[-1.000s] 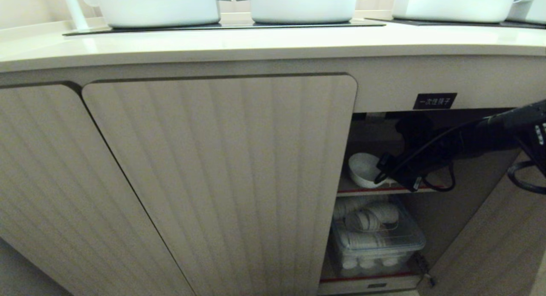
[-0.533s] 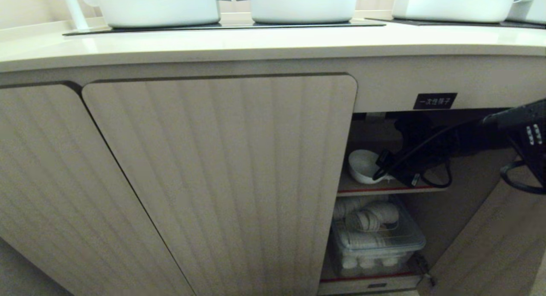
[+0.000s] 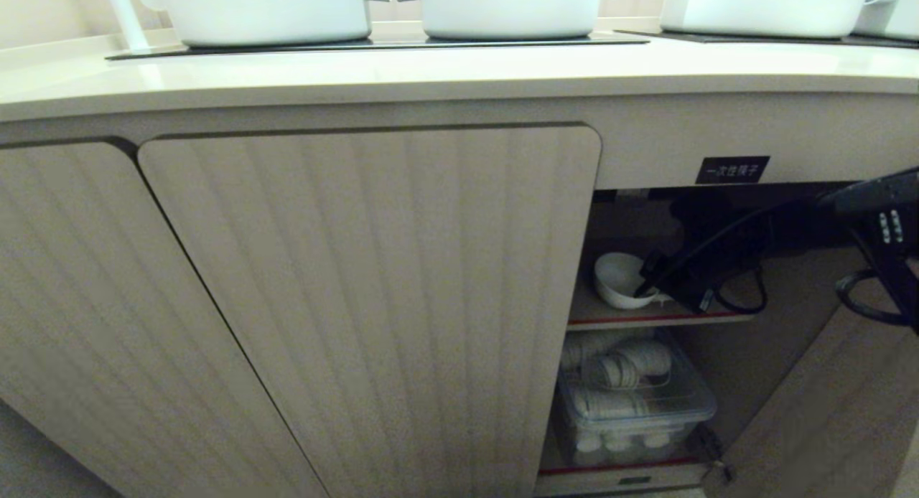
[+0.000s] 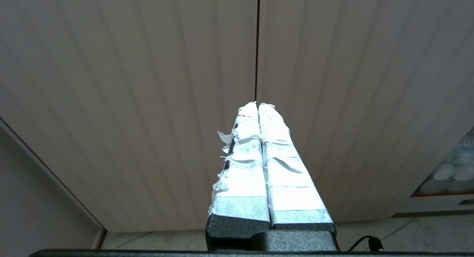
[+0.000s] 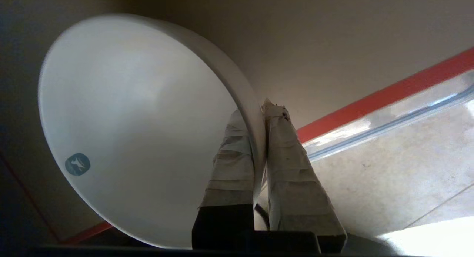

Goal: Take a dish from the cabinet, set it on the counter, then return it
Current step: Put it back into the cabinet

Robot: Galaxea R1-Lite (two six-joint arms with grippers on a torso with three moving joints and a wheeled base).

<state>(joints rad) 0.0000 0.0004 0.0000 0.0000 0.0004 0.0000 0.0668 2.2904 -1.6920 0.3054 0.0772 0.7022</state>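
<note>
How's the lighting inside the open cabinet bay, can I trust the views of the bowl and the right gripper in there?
Head view: the bay is shadowed, the black right gripper merges with the dark recess, and only the bowl stands out. Right wrist view: well lit; taped fingers clearly pinch the bowl's rim, though a bright patch washes out one corner.

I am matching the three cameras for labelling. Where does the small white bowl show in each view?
Head view: the bowl sits on the upper shelf inside the open cabinet, right of the fluted door, at the right gripper.
Left wrist view: not in it.
Right wrist view: the bowl fills the left half, its rim pinched by the right gripper.
Shared landmark: the shelf's red edge strip.
</note>
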